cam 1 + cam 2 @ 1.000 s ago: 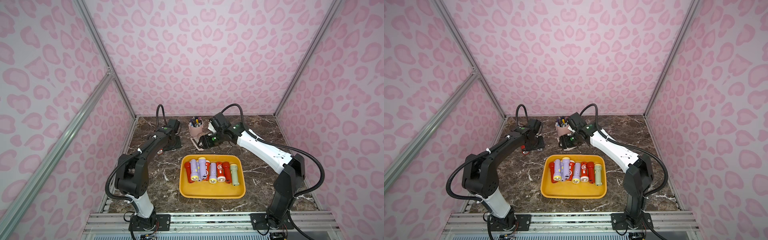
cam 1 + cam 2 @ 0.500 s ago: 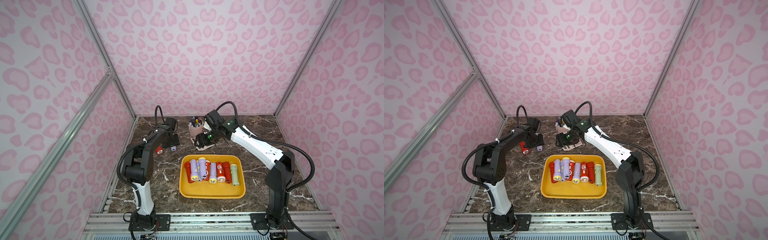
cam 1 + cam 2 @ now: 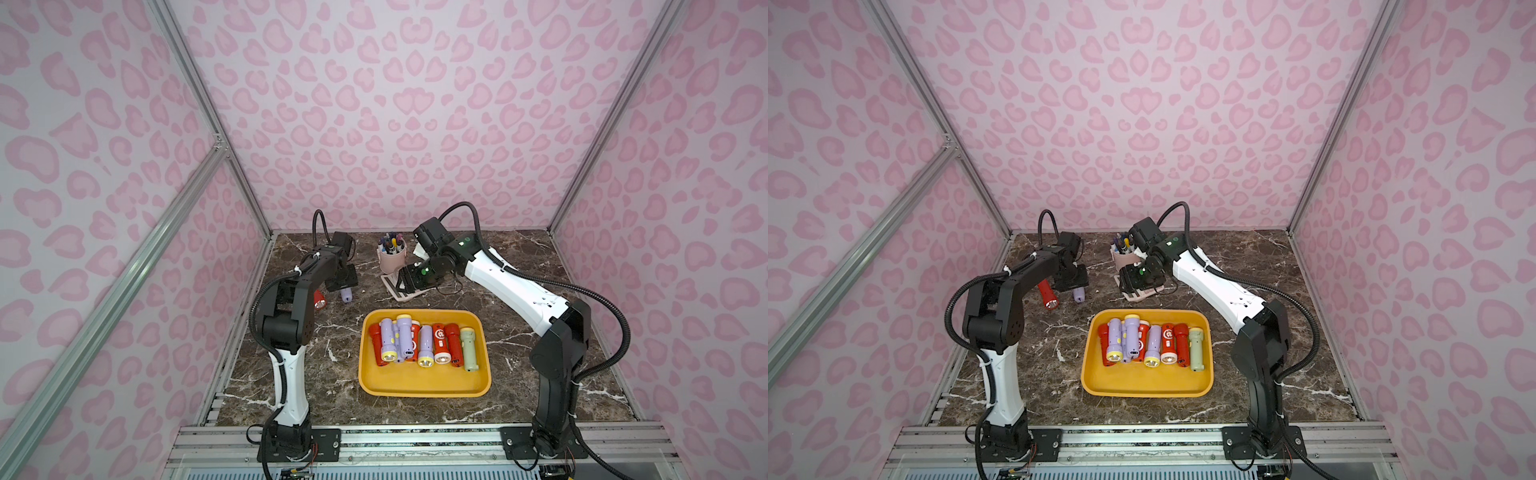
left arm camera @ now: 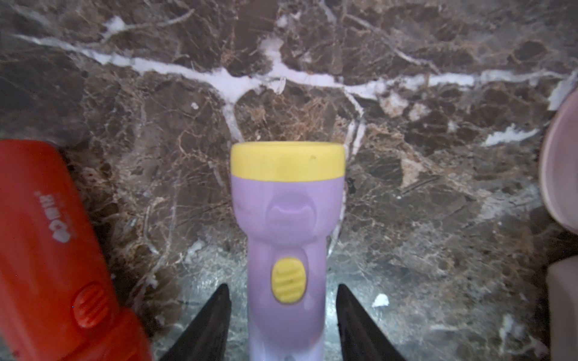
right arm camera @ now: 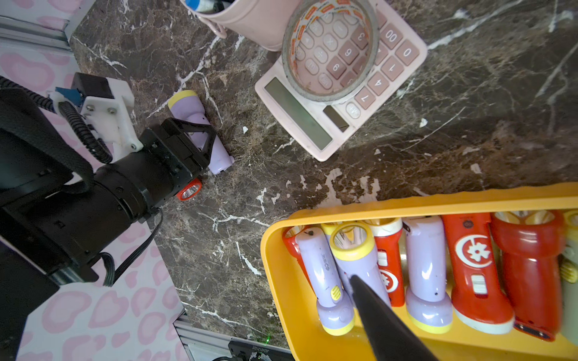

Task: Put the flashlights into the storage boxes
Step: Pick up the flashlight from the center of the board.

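Note:
A lilac flashlight (image 4: 286, 200) with a yellow head lies on the marble at the back left, seen in both top views (image 3: 347, 296) (image 3: 1079, 295). My left gripper (image 4: 283, 287) is open and straddles its handle, with a thin gap on each side. Beside it lies a red flashlight (image 4: 47, 234) (image 3: 319, 302). The yellow storage box (image 3: 424, 392) (image 5: 281, 281) holds several flashlights, lilac, red and one pale green (image 3: 468, 349). My right gripper (image 3: 402, 286) hovers over the back of the storage box. Only one of its fingers (image 5: 381, 315) shows, with nothing on it.
A pink pen cup (image 3: 391, 259) stands at the back centre. A pink calculator (image 5: 312, 125) lies in front of it with a tape roll (image 5: 331, 53) on its keys. Pink patterned walls close in the back and both sides.
The left arm's elbow has drawn in and risen while its gripper has come down to the lilac flashlight, jaws narrowing. The red flashlight has come further into view. The right arm's elbow has shifted, its gripper barely moving.

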Action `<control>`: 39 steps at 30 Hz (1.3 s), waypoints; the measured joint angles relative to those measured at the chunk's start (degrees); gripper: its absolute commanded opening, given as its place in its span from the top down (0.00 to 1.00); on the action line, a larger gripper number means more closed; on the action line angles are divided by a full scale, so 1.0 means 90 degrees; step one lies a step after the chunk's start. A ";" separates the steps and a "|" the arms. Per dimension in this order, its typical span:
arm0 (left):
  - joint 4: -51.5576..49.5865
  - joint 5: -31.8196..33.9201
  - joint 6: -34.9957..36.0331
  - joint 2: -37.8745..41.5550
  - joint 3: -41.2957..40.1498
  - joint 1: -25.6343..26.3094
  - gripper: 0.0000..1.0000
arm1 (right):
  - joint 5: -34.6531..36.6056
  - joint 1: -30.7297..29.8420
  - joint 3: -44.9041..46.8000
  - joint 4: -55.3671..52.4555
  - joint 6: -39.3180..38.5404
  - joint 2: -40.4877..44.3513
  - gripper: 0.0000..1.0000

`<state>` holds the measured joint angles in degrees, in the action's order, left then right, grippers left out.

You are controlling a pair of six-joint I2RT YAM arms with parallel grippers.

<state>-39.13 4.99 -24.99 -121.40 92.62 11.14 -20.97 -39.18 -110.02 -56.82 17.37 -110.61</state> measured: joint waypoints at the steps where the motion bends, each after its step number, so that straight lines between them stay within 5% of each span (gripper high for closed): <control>1: -0.0005 -0.0002 0.0002 -0.0029 0.0010 -0.0002 0.46 | 0.0000 0.0022 0.0039 -0.0015 0.0000 0.0015 0.36; 13: -0.0012 -0.0002 0.0068 -0.0170 0.0010 -0.0005 0.73 | 0.0022 0.0204 0.0342 -0.0015 -0.0002 0.0257 0.36; 25: -0.0359 0.0063 0.0068 0.0794 -0.0151 0.0155 0.74 | 0.0073 0.0272 0.1044 0.0061 -0.0036 0.0804 0.36; 39: -0.1217 0.0495 -0.0767 0.2858 -0.0908 0.2205 0.71 | 0.0044 0.0522 0.3249 0.0563 -0.0049 0.2599 0.36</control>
<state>-50.09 9.45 -31.90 -95.68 84.44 30.98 -20.58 -34.48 -80.77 -51.75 16.93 -87.22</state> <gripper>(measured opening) 0.397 0.640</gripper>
